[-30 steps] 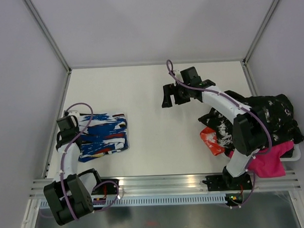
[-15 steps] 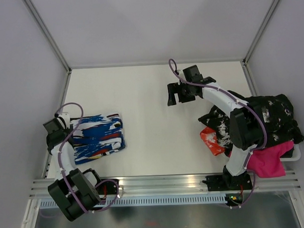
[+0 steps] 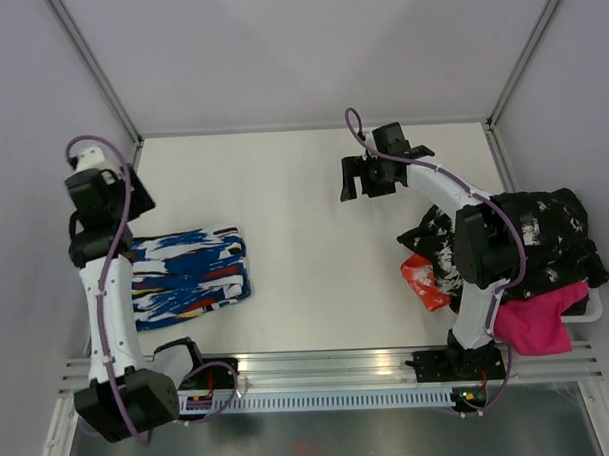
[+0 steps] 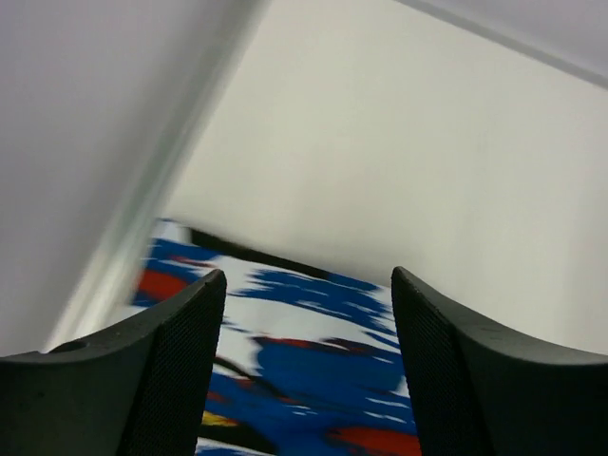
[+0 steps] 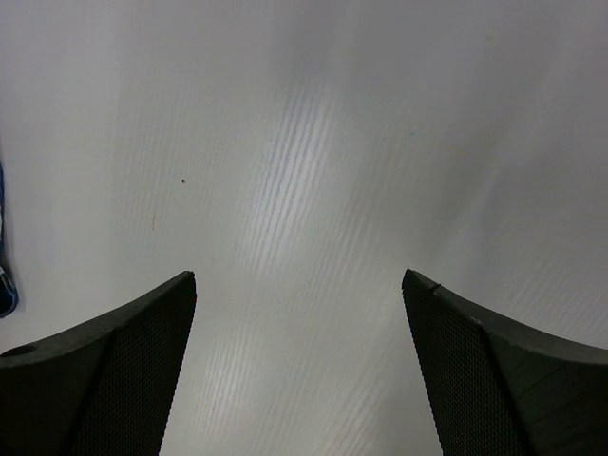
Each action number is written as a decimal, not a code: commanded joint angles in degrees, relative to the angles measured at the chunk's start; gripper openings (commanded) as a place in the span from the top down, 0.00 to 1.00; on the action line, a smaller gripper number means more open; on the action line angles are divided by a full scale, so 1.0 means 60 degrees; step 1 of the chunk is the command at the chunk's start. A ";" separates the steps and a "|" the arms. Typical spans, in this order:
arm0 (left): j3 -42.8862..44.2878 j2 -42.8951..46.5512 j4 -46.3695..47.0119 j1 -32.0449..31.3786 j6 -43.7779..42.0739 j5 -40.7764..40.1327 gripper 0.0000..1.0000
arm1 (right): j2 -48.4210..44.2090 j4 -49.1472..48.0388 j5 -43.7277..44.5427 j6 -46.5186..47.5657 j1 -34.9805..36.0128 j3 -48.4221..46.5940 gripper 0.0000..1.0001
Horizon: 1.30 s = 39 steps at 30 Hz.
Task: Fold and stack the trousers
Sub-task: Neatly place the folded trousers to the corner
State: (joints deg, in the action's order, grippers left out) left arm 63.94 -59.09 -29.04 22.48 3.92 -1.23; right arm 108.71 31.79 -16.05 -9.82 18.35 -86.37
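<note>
The trousers (image 3: 188,275) lie folded into a flat blue rectangle with white, red and black splashes, at the table's left side near the front. My left gripper (image 3: 114,208) hangs above and just behind their far left edge, open and empty. In the left wrist view the trousers (image 4: 304,370) show below, between the spread fingers (image 4: 180,361) of the gripper (image 4: 306,285), apart from the cloth. My right gripper (image 3: 355,178) hovers open over bare table at the back middle. The right wrist view shows that gripper (image 5: 298,280) with only the white table between its fingers.
A heap of clothes sits at the right: a black-and-white garment (image 3: 545,230), a pink one (image 3: 536,325) and a red-orange one (image 3: 422,280), partly in a white basket (image 3: 591,313). Grey walls with metal posts (image 3: 99,70) enclose the table.
My left gripper opened, let go of the trousers and rose back toward the far left corner. The folded trousers slid slightly left. My right gripper drifted a little right.
</note>
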 commanded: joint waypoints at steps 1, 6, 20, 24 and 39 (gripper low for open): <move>-0.0374 -0.1266 -0.0187 -0.2145 0.2756 0.0662 0.26 | 0.0338 0.0019 0.0302 -0.0281 -0.0201 -0.0546 0.05; 0.0357 -0.3654 -0.0169 -0.3934 0.3899 -0.0141 0.51 | 0.0442 0.0135 0.0639 -0.0355 -0.0392 -0.0620 0.05; -0.1105 -0.5708 -0.0301 -0.4683 0.4560 -0.0556 0.95 | 0.0500 -0.0347 0.0991 -0.0574 -0.0583 -0.0049 0.05; -0.1530 -0.5781 -0.0492 -0.4786 0.4590 -0.0117 0.96 | 0.0734 -0.0303 0.0991 -0.0618 -0.0583 -0.0093 0.05; -0.3919 -0.3263 -0.2205 -0.4845 0.5454 -0.0467 0.98 | 0.0193 -0.0288 0.1533 -0.0838 -0.0583 0.0669 0.05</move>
State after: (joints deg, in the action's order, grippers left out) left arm 42.94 -80.31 -29.89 -6.50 35.42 -2.68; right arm 113.06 30.68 -8.47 -13.43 15.09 -83.83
